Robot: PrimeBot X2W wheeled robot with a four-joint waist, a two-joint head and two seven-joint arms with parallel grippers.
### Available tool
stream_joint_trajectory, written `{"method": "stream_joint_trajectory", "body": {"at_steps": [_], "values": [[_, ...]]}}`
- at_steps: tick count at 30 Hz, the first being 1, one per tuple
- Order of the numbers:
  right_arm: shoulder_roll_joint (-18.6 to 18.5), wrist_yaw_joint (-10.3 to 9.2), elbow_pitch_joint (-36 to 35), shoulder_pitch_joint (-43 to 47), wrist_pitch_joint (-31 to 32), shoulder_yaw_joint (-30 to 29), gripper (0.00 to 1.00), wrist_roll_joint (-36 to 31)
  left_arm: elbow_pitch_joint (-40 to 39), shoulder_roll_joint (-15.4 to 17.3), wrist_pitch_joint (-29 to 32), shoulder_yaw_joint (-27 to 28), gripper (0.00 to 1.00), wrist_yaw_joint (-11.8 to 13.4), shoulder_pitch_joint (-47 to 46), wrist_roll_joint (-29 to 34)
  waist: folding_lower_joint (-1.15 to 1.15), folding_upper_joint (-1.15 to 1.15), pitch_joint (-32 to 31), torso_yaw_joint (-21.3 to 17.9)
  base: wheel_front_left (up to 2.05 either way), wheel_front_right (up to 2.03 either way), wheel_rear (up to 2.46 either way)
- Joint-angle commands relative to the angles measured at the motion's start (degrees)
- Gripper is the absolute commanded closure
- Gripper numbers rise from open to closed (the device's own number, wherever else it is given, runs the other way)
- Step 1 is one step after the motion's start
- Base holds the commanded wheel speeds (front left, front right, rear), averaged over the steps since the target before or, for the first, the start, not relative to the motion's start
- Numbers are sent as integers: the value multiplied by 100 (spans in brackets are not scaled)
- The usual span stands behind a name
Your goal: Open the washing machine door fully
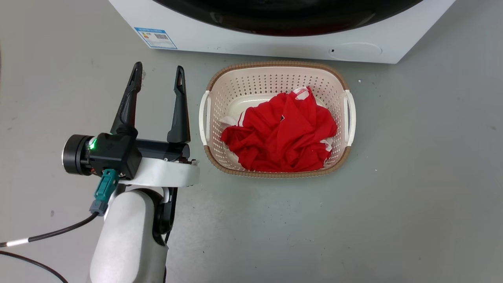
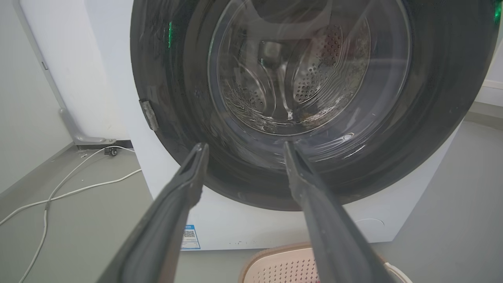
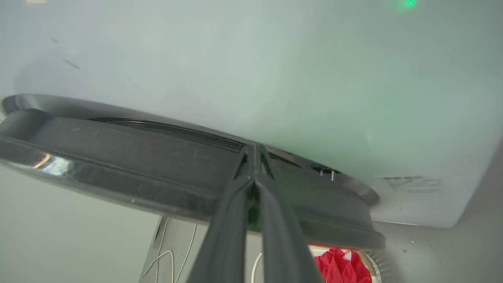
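Right gripper [image 3: 254, 148] pinched shut, empty, tips at washing machine door [image 3: 118, 155] seam, likely prying; left gripper [image 1: 159, 67] spread, empty, clear.

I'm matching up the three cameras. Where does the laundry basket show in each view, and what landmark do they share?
Head view: basket at centre, holding red cloth.
Left wrist view: basket at the bottom edge, right of centre.
Right wrist view: basket at the bottom edge, right of centre, under the door's rim.
Shared landmark: washing machine door.
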Motion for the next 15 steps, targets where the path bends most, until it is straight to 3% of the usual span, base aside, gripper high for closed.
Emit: {"method": "stream_joint_trajectory", "body": {"at_steps": [1, 15], "values": [[25, -3, 3, -51, 24, 3, 100, -44, -10, -9, -15, -23, 0, 30, -86, -10, -1, 0, 54, 7, 0, 0, 0], [223, -1, -353, 300, 937, -109, 100, 150, 71, -14, -15, -105, 0, 2, -183, -13, -1, 0, 125, -8, 0, 0, 0]]}}
